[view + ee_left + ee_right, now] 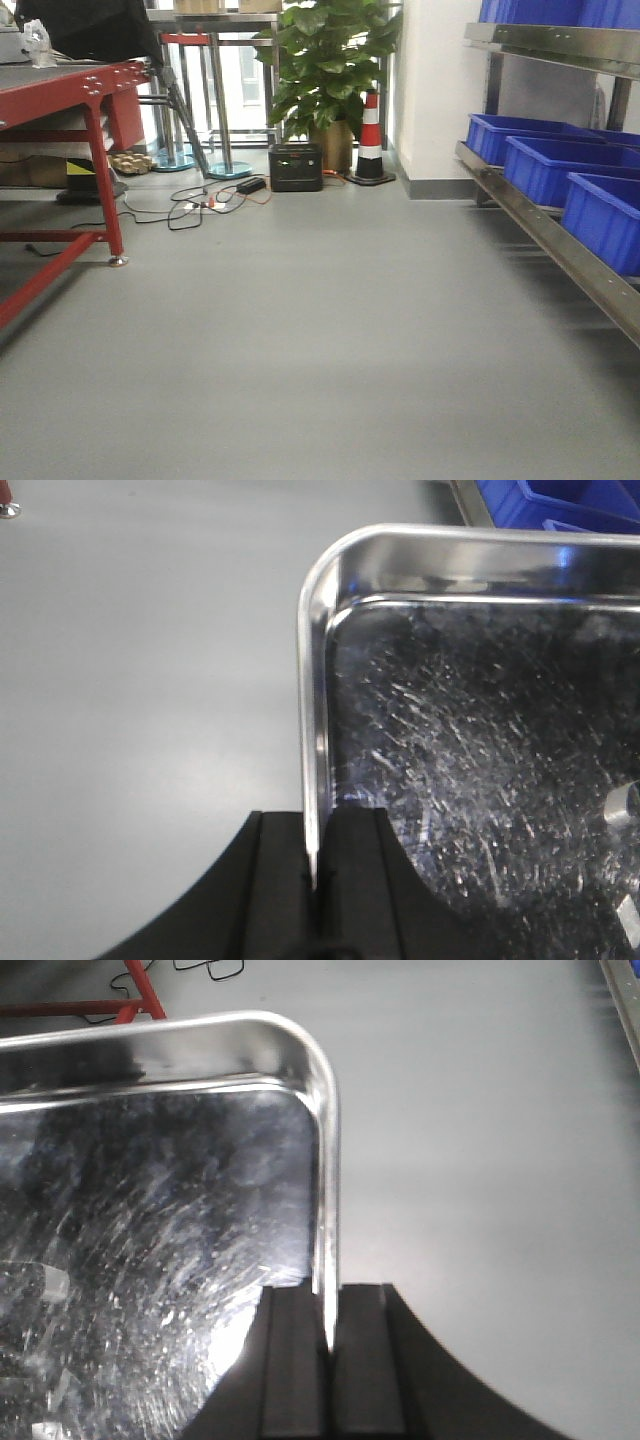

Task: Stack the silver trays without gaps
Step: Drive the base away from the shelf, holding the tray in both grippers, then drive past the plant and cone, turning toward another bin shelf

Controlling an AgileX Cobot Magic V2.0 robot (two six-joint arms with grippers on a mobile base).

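Note:
A silver tray point(470, 740) fills the right of the left wrist view, scratched inside, held above the grey floor. My left gripper point(316, 865) is shut on its left rim, one black finger inside the wall and one outside. In the right wrist view the same kind of silver tray point(150, 1220) fills the left, and my right gripper point(328, 1335) is shut on its right rim. No tray or gripper shows in the front view.
Ahead lies grey floor point(320, 340). A red-framed table point(70, 100) stands at the left with cables point(200, 205) beyond it. A steel rack rail point(560, 250) carrying blue bins point(560, 165) runs along the right. A black box point(295, 167), a potted plant point(325, 60) and a striped cone point(370, 140) stand at the far wall.

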